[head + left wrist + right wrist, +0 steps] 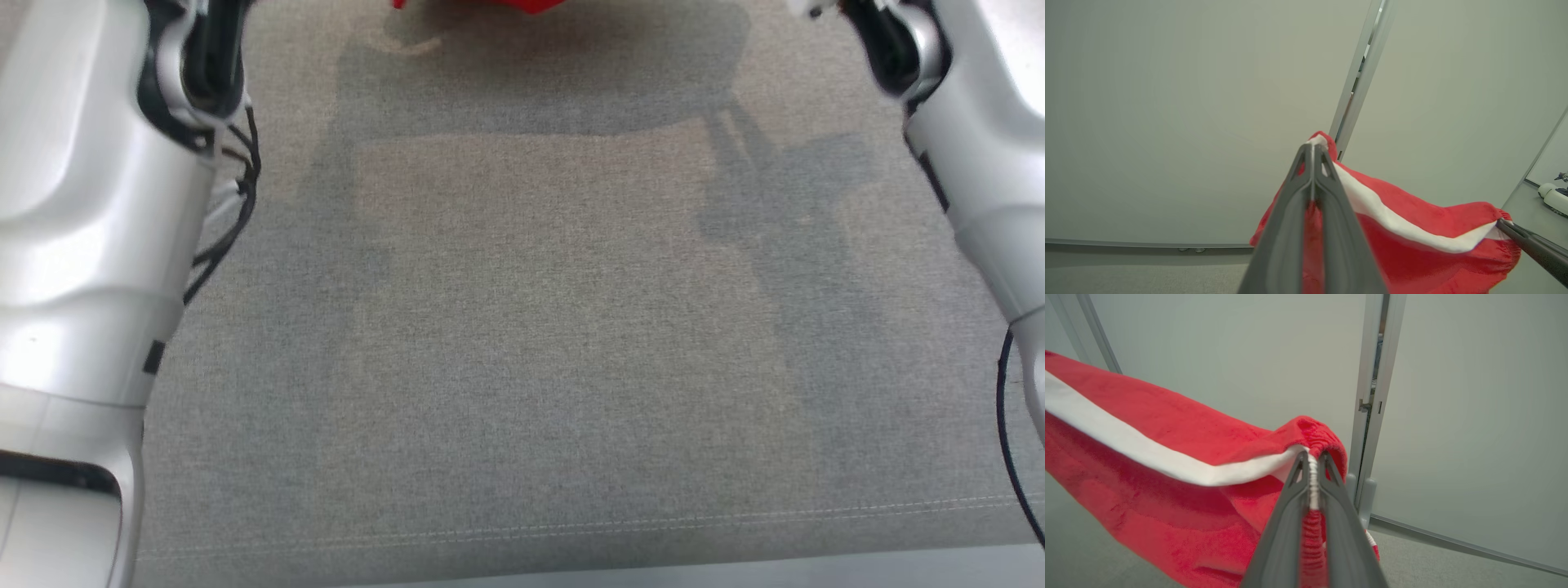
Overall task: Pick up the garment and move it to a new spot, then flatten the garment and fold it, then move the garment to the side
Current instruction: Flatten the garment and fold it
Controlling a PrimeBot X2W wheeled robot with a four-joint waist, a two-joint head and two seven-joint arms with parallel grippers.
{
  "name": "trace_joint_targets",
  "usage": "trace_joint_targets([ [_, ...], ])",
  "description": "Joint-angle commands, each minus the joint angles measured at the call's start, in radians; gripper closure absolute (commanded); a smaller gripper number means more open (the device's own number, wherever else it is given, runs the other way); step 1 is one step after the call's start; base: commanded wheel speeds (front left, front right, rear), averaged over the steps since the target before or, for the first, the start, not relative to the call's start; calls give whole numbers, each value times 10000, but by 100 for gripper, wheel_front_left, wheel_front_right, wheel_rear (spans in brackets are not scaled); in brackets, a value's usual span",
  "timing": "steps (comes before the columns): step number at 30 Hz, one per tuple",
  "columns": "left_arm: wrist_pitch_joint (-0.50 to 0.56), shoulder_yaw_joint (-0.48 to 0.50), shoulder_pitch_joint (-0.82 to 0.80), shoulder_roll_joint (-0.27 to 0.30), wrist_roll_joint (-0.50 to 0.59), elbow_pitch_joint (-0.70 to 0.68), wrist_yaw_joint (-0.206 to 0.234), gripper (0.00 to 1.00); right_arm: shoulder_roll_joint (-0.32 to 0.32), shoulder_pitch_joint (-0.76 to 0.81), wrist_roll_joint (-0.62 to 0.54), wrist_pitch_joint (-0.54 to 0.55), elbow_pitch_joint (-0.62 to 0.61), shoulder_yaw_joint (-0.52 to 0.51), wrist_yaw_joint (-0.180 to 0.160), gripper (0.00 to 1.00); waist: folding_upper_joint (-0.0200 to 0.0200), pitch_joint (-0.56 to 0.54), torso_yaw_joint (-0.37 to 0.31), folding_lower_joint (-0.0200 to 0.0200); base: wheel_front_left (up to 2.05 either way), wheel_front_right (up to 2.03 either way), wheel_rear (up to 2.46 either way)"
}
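Note:
The garment is red fleece with a white band and hangs stretched in the air between my two grippers. My left gripper is shut on one end of its edge. At the other end my right gripper is shut on the gathered hem, and its dark finger also shows at the garment's far corner in the left wrist view. In the head view a small bit of the garment shows at the top edge, above the grey fabric surface. Both pale forearms rise along that view's sides.
The grey fabric surface has a stitched front seam near its front edge. Pale walls and a metal door frame stand beyond the garment. A white object lies on the floor at the far right of the left wrist view.

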Motion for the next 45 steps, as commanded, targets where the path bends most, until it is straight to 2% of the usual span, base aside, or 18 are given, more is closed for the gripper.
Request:
trace_joint_targets([
  [1, -160, -153, 533, 14, -9, 248, -293, 100, -35, 473, 279, -136, 149, 391, -2, 100, -1, 681, 459, 0, 0, 0, 0],
  [4, -408, -348, 1291, -36, -99, 413, -696, 100, -260, 1110, 810, -231, 22, 1291, -2, 100, -1, 752, 456, 0, 0, 0, 0],
  [5, -515, -495, 1932, 22, -140, 318, -975, 100, -499, 1547, 1202, -353, -230, 1881, -4, 100, -1, 750, 424, 0, 0, 0, 0],
  [8, -737, -628, 2990, 247, -211, -130, -1206, 100, -889, 2192, 1804, -614, -796, 2658, -4, 100, -1, 671, 335, 0, 0, 0, 0],
  [12, -1048, -488, 4585, 848, -342, -1127, -1040, 100, -1432, 2944, 2439, -1081, -1644, 3495, -4, 100, -1, 471, 176, 0, 0, 0, 0],
  [19, -1517, 237, 7790, 1602, -587, -3731, -296, 100, -2382, 4334, 2742, -1789, -3134, 4264, -4, 100, -1, -115, 237, 0, 0, 0, 0],
  [23, -1597, 479, 9743, 1673, -416, -5003, 230, 100, -2904, 5509, 2433, -1980, -3922, 3984, -4, 100, -1, -556, 440, 0, 0, 0, 0],
  [26, -1620, 740, 11158, 1378, -497, -5680, 530, 100, -3098, 6641, 2002, -2034, -4302, 3467, -5, 100, -1, -904, 637, 0, 0, 0, 0],
  [27, -1620, 740, 11158, 1378, -497, -5680, 530, 100, -3098, 6641, 2002, -2034, -4302, 3467, -5, 100, -1, -904, 637, 0, 0, 0, 0],
  [33, -1616, 895, 13232, 818, -222, -6404, 709, 100, -3060, 9199, 1433, -2040, -5123, 2066, -8, 100, -1, -1475, 967, 0, 0, 0, 0],
  [36, -1610, 810, 13835, 682, 56, -6569, 635, 100, -2967, 10396, 1123, -1988, -5672, 1489, -8, 100, -1, -1700, 991, 0, 0, 0, 0],
  [45, -1604, 1051, 15085, 1055, 540, -7588, 853, 100, -2817, 13208, 226, -758, -7777, -104, -8, 100, -1, -2071, 694, 0, 0, 0, 0],
])
